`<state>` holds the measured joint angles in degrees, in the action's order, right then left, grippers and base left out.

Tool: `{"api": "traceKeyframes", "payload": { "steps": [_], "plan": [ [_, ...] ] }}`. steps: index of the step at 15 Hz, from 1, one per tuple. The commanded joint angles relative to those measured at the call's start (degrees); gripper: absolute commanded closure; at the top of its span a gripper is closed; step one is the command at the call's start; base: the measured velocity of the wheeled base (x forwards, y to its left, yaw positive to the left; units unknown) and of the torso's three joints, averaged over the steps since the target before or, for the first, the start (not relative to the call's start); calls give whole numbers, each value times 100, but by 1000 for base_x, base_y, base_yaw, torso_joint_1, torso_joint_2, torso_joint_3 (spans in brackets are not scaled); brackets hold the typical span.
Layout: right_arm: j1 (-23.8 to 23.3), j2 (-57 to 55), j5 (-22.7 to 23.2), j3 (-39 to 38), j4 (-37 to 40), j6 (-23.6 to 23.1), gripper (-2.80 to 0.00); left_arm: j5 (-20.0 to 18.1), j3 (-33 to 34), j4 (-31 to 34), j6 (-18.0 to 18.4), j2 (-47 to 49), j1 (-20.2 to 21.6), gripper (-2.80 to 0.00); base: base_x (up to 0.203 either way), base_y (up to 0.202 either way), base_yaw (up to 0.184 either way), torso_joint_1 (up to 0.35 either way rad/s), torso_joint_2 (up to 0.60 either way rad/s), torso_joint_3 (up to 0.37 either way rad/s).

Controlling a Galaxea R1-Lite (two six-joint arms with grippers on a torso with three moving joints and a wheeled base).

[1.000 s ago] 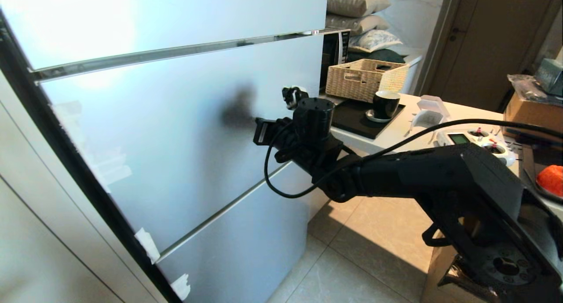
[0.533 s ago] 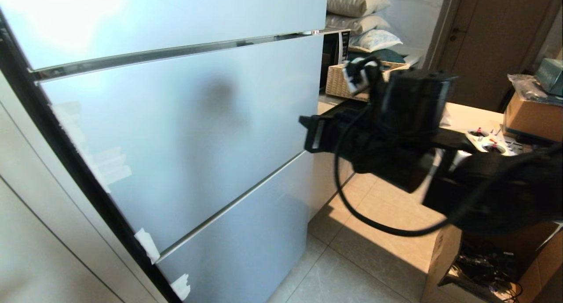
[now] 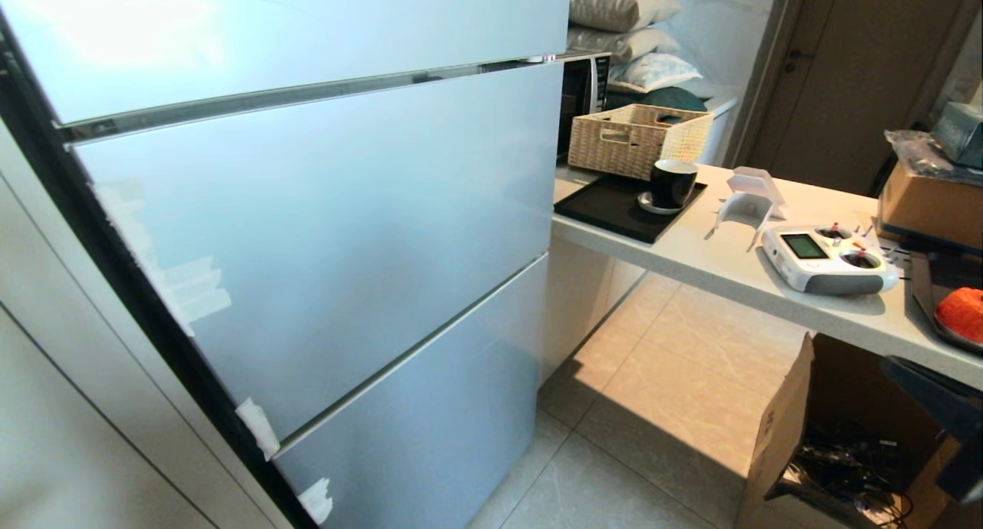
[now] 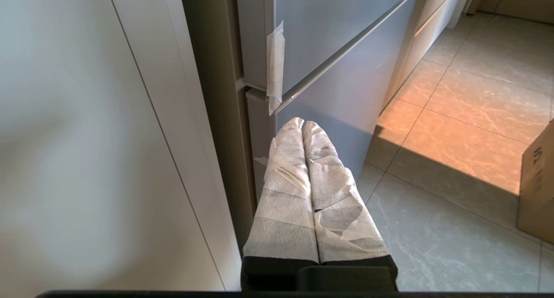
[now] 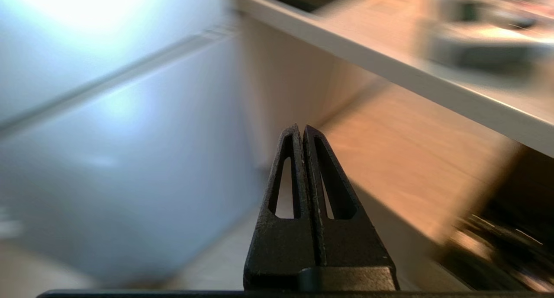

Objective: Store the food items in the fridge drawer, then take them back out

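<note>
The fridge (image 3: pixel 322 206) stands shut, so the fridge drawer is hidden behind its pale blue-grey fronts. One orange-red food item (image 3: pixel 961 314) lies on a dark tray at the far right end of the counter (image 3: pixel 691 256). My right gripper (image 5: pixel 301 129) is shut and empty, low beside the fridge and under the counter edge; only a dark piece of that arm (image 3: pixel 933 391) shows in the head view. My left gripper (image 4: pixel 303 124), wrapped in white tape, is parked shut and empty near the fridge's lower left corner.
On the counter are a wicker basket (image 3: pixel 639 137), a black mug (image 3: pixel 673 182) on a black tray (image 3: pixel 607 206) and a white remote controller (image 3: pixel 829 259). An open cardboard box (image 3: pixel 791 437) stands under the counter. Tiled floor (image 3: pixel 660 375) lies between fridge and counter.
My right arm has pulled away from the fridge front, swung right and dropped almost wholly out of the head view. The fridge stays shut. The left arm has not moved.
</note>
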<state>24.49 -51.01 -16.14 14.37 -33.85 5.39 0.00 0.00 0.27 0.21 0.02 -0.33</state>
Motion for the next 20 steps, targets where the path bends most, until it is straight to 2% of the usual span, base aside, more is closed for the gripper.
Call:
{"api": "traceKeyframes", "payload": {
  "steps": [1, 2, 3, 5, 7, 10, 20],
  "plan": [
    [-1428, 1353, 445, -703, 151, -212, 0, 0, 0, 0, -3, -2, -2, 0, 0, 0, 0, 0, 0, 0],
    [-1993, 1983, 732, -922, 453, -356, 0, 0, 0, 0, -3, -2, -2, 0, 0, 0, 0, 0, 0, 0],
    [-2300, 2584, 945, -1060, 822, -476, 0, 0, 0, 0, 1, -2, -2, 0, 0, 0, 0, 0, 0, 0],
    [-2447, 3766, 1333, -1250, 1918, -824, 0, 0, 0, 0, -3, -2, -2, 0, 0, 0, 0, 0, 0, 0],
    [-2453, 4771, 1539, -1333, 2744, -1025, 0, 0, 0, 0, 6, -2, -2, 0, 0, 0, 0, 0, 0, 0],
    [-2444, 5102, 1736, -1434, 3400, -1133, 0, 0, 0, 0, 6, -2, -2, 0, 0, 0, 0, 0, 0, 0],
    [-2440, 5101, 1746, -1437, 3402, -1129, 0, 0, 0, 0, 6, -2, -2, 0, 0, 0, 0, 0, 0, 0]
  ]
}}
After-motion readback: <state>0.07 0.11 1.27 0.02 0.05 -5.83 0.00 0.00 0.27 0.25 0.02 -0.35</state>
